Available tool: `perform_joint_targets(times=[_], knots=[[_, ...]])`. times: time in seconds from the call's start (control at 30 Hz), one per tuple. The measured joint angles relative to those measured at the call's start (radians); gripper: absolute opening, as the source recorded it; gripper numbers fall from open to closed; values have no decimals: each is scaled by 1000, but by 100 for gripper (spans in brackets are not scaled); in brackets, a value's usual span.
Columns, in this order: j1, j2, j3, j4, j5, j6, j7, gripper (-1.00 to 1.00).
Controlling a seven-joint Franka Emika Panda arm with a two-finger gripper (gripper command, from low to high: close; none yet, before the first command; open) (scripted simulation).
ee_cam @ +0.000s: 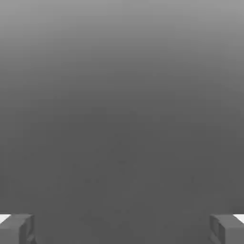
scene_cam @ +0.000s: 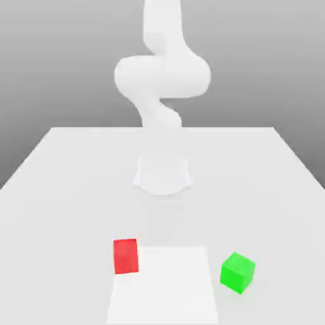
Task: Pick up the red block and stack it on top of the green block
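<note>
Exterior view, from near to far: the pale square patch (scene_cam: 164, 292) lies on the white tabletop (scene_cam: 57, 216), a shade brighter than the surface around it and reaching to the near edge of the view. The green block (scene_cam: 238, 273) stands on the tabletop toward the exterior view's right, just outside the patch and turned so that one vertical edge points roughly toward the camera. The red block (scene_cam: 126, 256), the piece to be stacked, sits on the tabletop toward the exterior view's left, at the patch's far corner on that side; it is set more squarely to the camera and stands well apart from the green block. Farther back, on the midline, is the round white base (scene_cam: 162, 176) of the robot arm (scene_cam: 163, 76), which rises in rounded white segments and runs out of the top of the view. Behind the tabletop's straight far edge spreads a shaded grey background (scene_cam: 57, 63). Hand view: the fingers (ee_cam: 14, 231) are open, set wide apart with bare space between them, gripping nothing.
</note>
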Motion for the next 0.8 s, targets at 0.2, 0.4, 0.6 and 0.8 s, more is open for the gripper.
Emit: perform_joint_targets(times=[0.2, 0.4, 0.6, 0.8], knots=[[36, 214, -100, -148, 34, 136, -130, 0], [51, 433, -164, -298, 51, 275, -248, 0], [12, 675, -198, -457, -16, 439, -317, 0], [0, 824, -166, -452, 66, 561, -393, 0]])
